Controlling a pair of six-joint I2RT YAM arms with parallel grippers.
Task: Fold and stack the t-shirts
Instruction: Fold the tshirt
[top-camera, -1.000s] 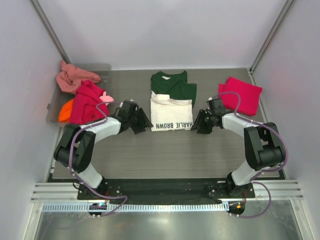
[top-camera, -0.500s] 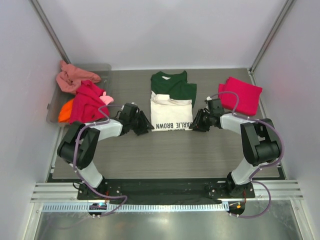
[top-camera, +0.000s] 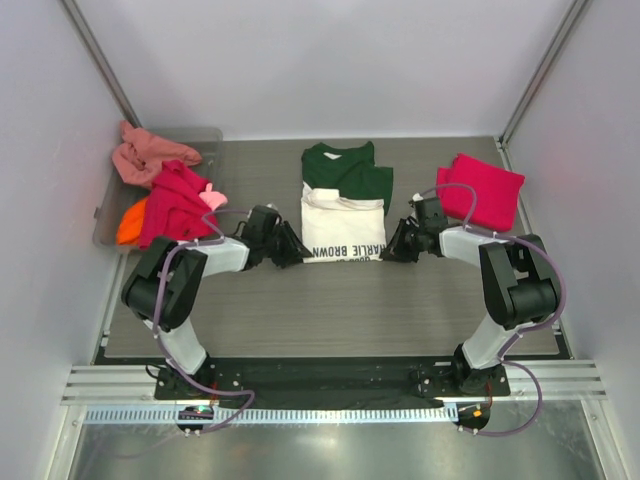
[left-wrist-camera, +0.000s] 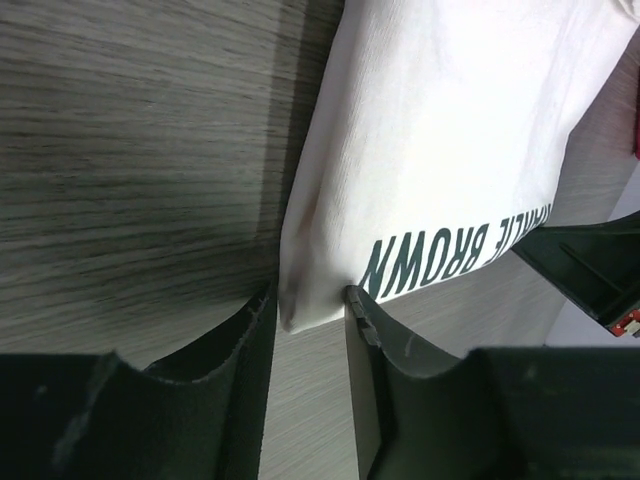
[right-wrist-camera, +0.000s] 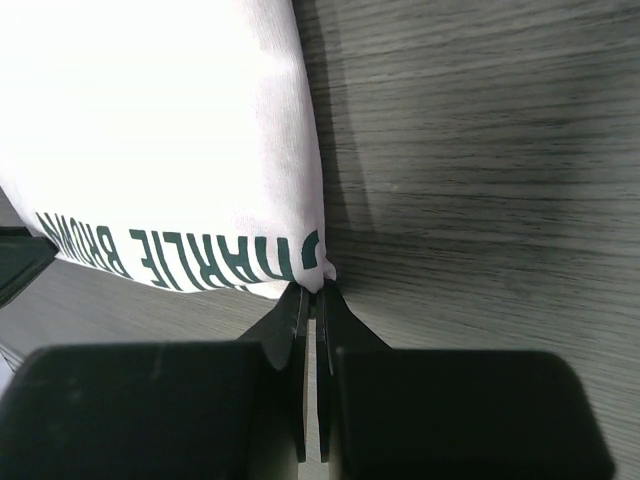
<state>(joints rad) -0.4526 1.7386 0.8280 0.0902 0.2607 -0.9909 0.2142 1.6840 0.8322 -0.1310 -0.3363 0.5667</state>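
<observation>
A folded cream-white t-shirt (top-camera: 343, 225) with dark green shoulders and dark print lies mid-table. My left gripper (top-camera: 295, 250) is at its near left corner. In the left wrist view the gripper (left-wrist-camera: 312, 300) stands partly open, with that corner of the shirt (left-wrist-camera: 450, 130) between its fingertips. My right gripper (top-camera: 392, 250) is at the near right corner. The right wrist view shows this gripper (right-wrist-camera: 320, 290) shut on the tip of the shirt (right-wrist-camera: 150, 120). A crimson-pink folded t-shirt (top-camera: 480, 190) lies at the right.
A translucent grey tray (top-camera: 210, 133) at the back left holds loose shirts: salmon (top-camera: 145, 155), magenta (top-camera: 175, 205), orange (top-camera: 130, 222) and light pink (top-camera: 212, 195). Grey walls with metal posts close in the table on three sides.
Both grippers have moved inward to the shirt's near corners. The right jaws have closed on its corner and the left jaws have narrowed.
</observation>
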